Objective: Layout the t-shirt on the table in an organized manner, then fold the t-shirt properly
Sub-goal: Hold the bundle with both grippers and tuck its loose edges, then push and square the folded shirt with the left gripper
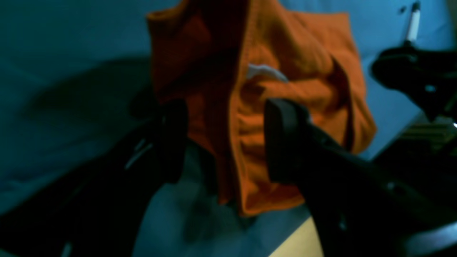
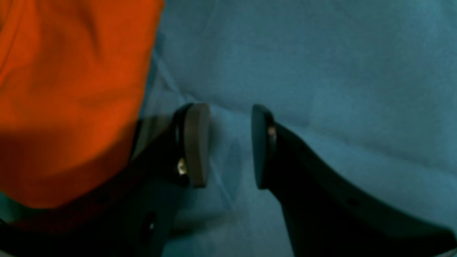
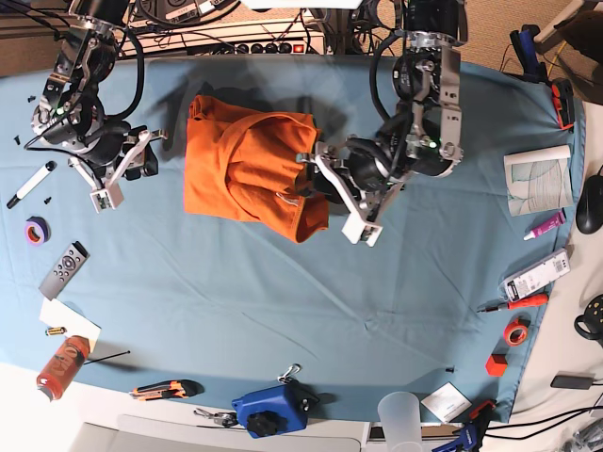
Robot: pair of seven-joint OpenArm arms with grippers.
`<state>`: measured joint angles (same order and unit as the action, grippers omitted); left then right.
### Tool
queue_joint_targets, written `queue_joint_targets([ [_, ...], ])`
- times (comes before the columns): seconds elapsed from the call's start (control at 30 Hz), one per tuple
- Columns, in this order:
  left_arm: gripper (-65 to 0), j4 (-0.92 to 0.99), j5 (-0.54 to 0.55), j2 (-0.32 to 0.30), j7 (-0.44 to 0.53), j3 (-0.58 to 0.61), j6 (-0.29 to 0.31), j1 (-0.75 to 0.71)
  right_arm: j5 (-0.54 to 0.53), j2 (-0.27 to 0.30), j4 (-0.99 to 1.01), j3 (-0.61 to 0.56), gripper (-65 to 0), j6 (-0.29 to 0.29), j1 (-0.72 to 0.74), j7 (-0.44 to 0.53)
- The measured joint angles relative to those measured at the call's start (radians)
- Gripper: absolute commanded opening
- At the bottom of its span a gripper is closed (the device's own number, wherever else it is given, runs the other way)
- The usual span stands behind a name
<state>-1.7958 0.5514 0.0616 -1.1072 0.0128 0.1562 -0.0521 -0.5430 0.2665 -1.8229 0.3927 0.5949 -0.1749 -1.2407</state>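
Observation:
The orange t-shirt (image 3: pixel 247 165) lies bunched and partly folded on the teal table (image 3: pixel 283 311), left of centre. In the left wrist view the t-shirt (image 1: pixel 285 46) shows a white neck label. My left gripper (image 1: pixel 226 142) is open, its fingers standing either side of the shirt's near edge; in the base view the left gripper (image 3: pixel 314 184) is at the shirt's right side. My right gripper (image 2: pixel 228 144) is open and empty over bare table (image 2: pixel 321 71), with the t-shirt (image 2: pixel 71 89) just to its left. In the base view the right gripper (image 3: pixel 132 168) is left of the shirt, apart from it.
A white marker (image 3: pixel 28 184), purple tape roll (image 3: pixel 36 229), remote (image 3: pixel 64 270) and orange can (image 3: pixel 57 367) lie at the left. A blue tool (image 3: pixel 273 410) and plastic cup (image 3: pixel 400 414) are at the front. A booklet (image 3: pixel 537 179), pink marker (image 3: pixel 545 224) and red tape (image 3: pixel 516 331) are at the right.

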Motion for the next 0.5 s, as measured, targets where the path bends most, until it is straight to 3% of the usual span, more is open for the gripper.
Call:
queue_joint_targets([
  [0.27, -30.4, 0.135, 0.097, 0.002, -0.011, -0.010, 0.048, 0.001, -0.043, 0.000, 0.000, -0.012, -45.1, 0.000, 0.000, 0.007],
  [0.5, -30.4, 0.186, 0.122, 0.002, -0.010, -0.010, 0.066, 0.012, -0.042, 0.000, 0.000, -0.125, -45.0, 0.000, 0.000, 0.010],
])
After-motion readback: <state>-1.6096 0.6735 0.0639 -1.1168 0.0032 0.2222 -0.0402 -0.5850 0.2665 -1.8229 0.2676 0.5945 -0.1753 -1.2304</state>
